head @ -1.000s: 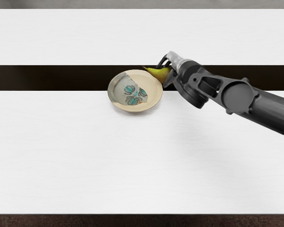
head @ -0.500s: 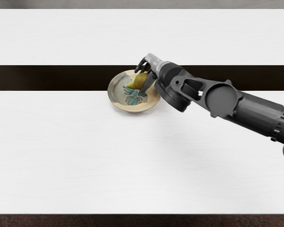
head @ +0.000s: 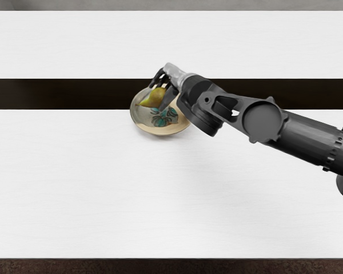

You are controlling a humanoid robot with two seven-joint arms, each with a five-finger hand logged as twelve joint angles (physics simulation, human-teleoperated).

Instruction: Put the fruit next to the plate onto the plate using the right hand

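Observation:
A yellow-green pear [head: 152,97] is held over the back half of the cream plate [head: 144,119], which has a teal flower pattern. My right hand [head: 162,85] is shut on the pear, fingers curled over its top and right side. The dark right arm [head: 263,123] reaches in from the right edge and covers the plate's right rim. Whether the pear touches the plate cannot be told. The left arm is out of view.
The plate sits at the front table's far edge, beside a dark gap [head: 57,94] that separates it from a second white surface [head: 171,43] behind. White tabletop [head: 131,194] spreads in front of the plate.
My right hand carried the pear leftward from beside the plate's right rim to over the plate's back half. The arm stretched further left across the table.

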